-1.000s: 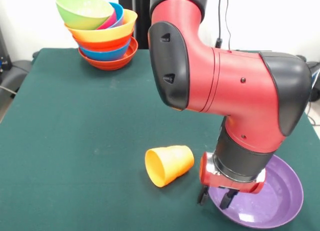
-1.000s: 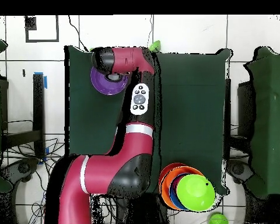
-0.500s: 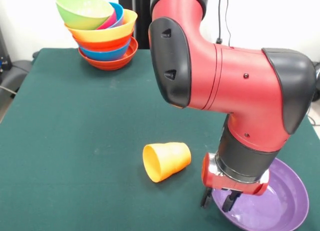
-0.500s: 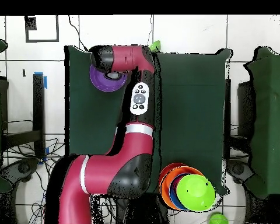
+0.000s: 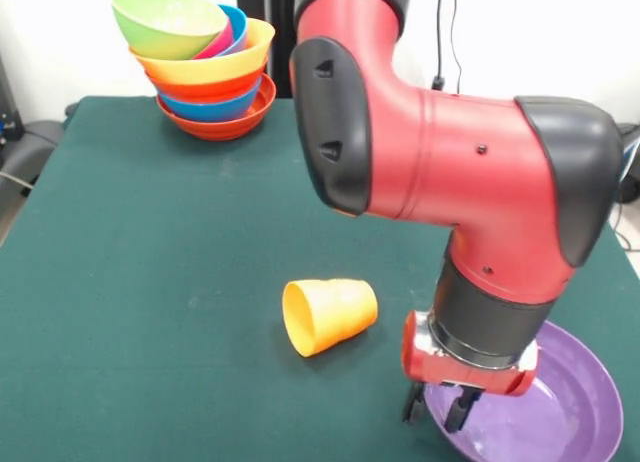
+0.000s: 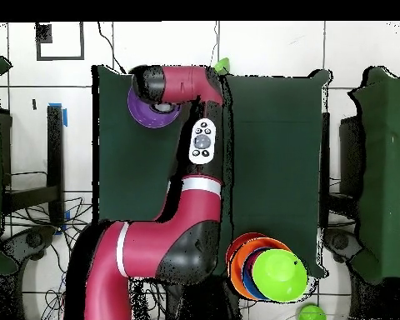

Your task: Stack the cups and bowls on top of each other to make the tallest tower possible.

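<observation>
Purple bowl (image 5: 545, 407), front view: dragged toward the camera and partly past the bottom edge compared with a second earlier; well apart from the tower (image 5: 205, 67).
Gripper (image 5: 436, 410), front view: fingers narrow, closing across the purple bowl's near-left rim.
Orange cup (image 5: 328, 314), front view: on its side just left of the purple bowl; had shifted slightly.
Overhead view: purple bowl (image 6: 145, 112) mostly under the wrist; tower (image 6: 266, 268) unmoved.
Meaning: bowl about to be gripped, not yet lifted.
</observation>
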